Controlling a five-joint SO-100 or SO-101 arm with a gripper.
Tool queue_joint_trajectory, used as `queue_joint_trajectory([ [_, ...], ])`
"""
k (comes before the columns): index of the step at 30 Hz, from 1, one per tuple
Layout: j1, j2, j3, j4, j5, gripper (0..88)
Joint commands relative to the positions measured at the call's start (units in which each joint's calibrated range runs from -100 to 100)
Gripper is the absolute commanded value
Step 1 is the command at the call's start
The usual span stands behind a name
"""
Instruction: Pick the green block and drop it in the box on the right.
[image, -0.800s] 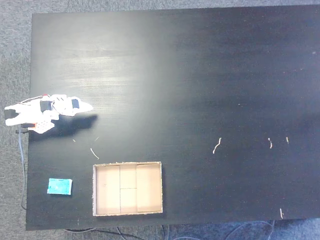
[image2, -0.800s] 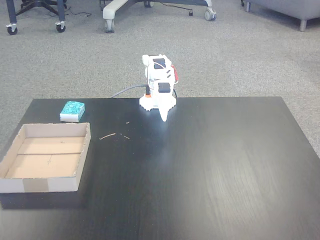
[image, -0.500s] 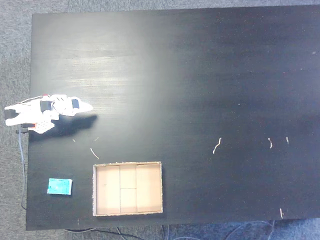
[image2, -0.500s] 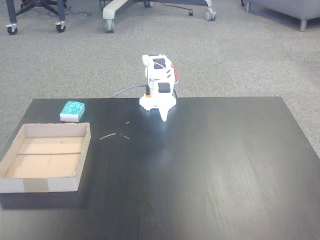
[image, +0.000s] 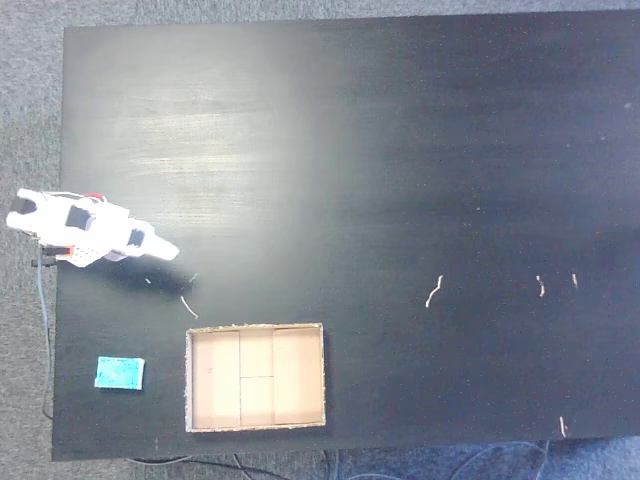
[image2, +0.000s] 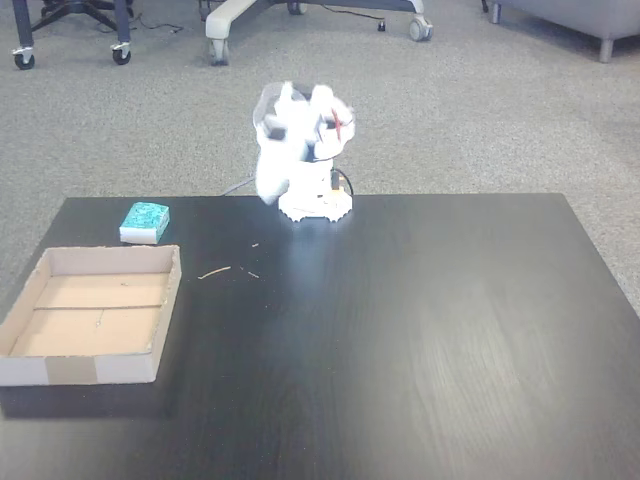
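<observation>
One green block (image: 120, 373) lies flat on the black worktop (image: 400, 150), near the corner at lower left of the top-down fixed view, just beside the box (image: 256, 377) but apart from it; in the oblique fixed view the green block (image2: 146, 221) sits just beyond the far wall of the box (image2: 92, 315). I judge the block to be light, stiff and not fragile, with a speckled top that may give some grip. Its low, flat shape leaves little side wall, so I plan to descend from above and close the claw across the two long sides, at mid-length, to stop it from twisting. The arm (image2: 298, 150) stands folded at the worktop edge, blurred in the oblique fixed view. The claw (image: 160, 249) points along the worktop, well apart from the block, holding nothing; I cannot tell how far it is open. The box is empty.
</observation>
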Motion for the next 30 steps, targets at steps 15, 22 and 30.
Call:
queue_joint_trajectory([
  [15, 43.88, 58.17, -33.76, 21.40, -0.34, 56.1],
  [22, 43.65, 75.27, -35.12, 8.10, -1.61, 54.1],
  [30, 44.49, 103.22, -60.69, 11.57, -1.61, 54.3],
])
